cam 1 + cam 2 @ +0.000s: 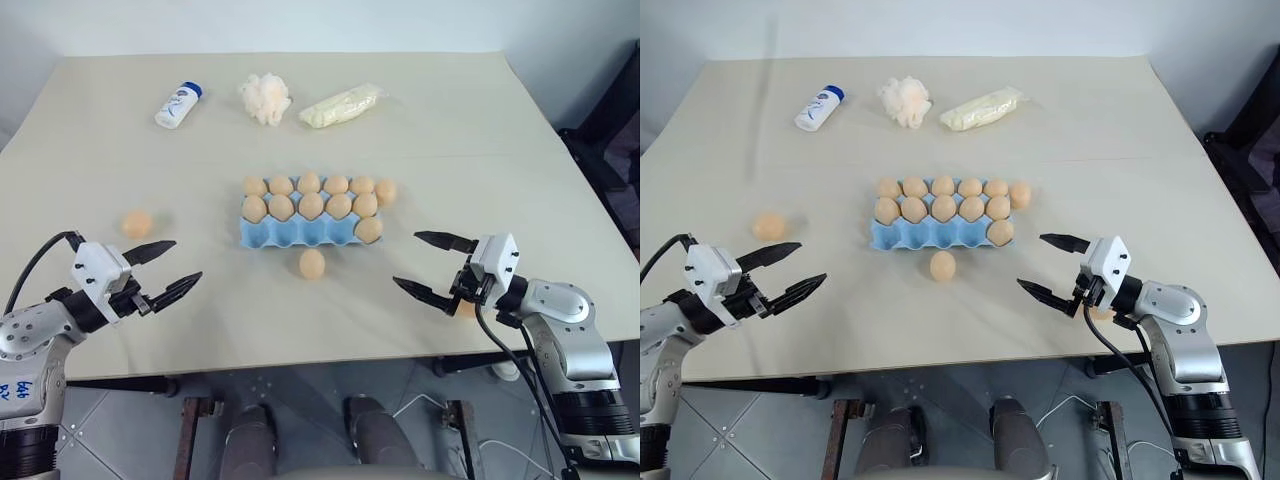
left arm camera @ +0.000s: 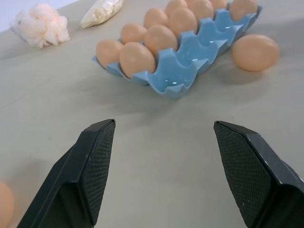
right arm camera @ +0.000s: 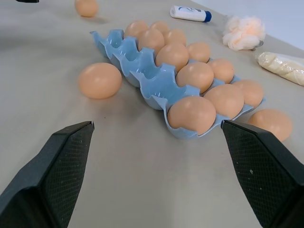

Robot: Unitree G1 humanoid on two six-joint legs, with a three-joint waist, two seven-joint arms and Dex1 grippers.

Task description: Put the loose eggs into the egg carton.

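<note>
Left eye view: one loose egg [image 1: 312, 263] waits just in front of the egg carton [image 1: 300, 232], between our two empty grippers.

Left eye view again: our right gripper [image 1: 434, 267] stands wide apart, somewhat nearer that egg than our left gripper [image 1: 163, 271], also parted; another egg [image 1: 137, 223] lies well out to the left, a third [image 1: 386, 191] at the carton's far right corner. Left wrist view: the near row's cups sit bare except the right-end one. Right wrist view: the egg lies ahead and left, long axis roughly square to the carton's front edge.
</note>
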